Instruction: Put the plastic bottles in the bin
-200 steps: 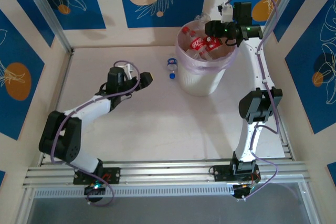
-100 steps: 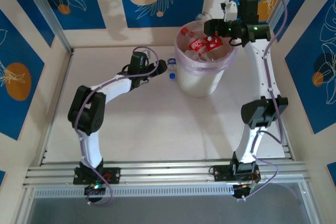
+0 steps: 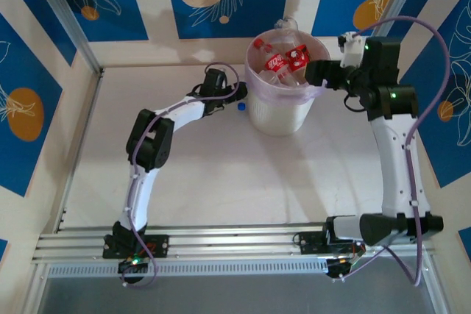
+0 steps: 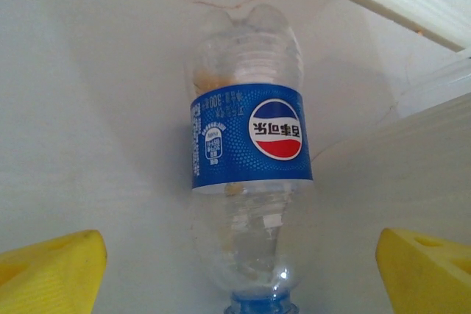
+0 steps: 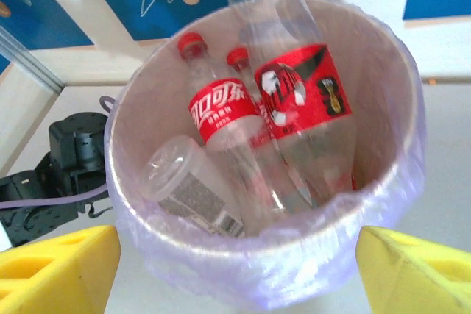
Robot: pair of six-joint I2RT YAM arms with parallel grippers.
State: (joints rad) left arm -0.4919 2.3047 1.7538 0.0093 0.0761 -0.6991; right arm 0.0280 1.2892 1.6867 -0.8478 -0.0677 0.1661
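A blue-labelled clear bottle [image 4: 246, 145] lies on the white table, its blue cap [image 4: 257, 305] pointing toward my left wrist. My left gripper [image 4: 243, 273] is open, its yellow fingertips [image 4: 48, 270] spread wide on either side of the bottle's neck without touching it. From above, the left gripper [image 3: 237, 92] reaches over that bottle beside the bin, where its blue cap [image 3: 241, 107] shows. The white bin [image 3: 283, 119] with its lilac bag [image 5: 294, 270] holds red-labelled bottles [image 5: 221, 112] and a plain one [image 5: 191, 189]. My right gripper [image 5: 235, 270] is open and empty, just off the bin's right rim [image 3: 313, 75].
The bin's wall [image 4: 412, 159] stands close on the right of the blue-labelled bottle. The back wall [image 3: 147, 49] runs just behind both. My left arm's dark wrist [image 5: 66, 159] sits at the bin's left side. One red-labelled bottle [image 5: 302, 90] leans up past the rim.
My left arm stretched right until its gripper came over the blue-labelled bottle by the bin. My right gripper pulled back from above the bin to just outside its right rim.
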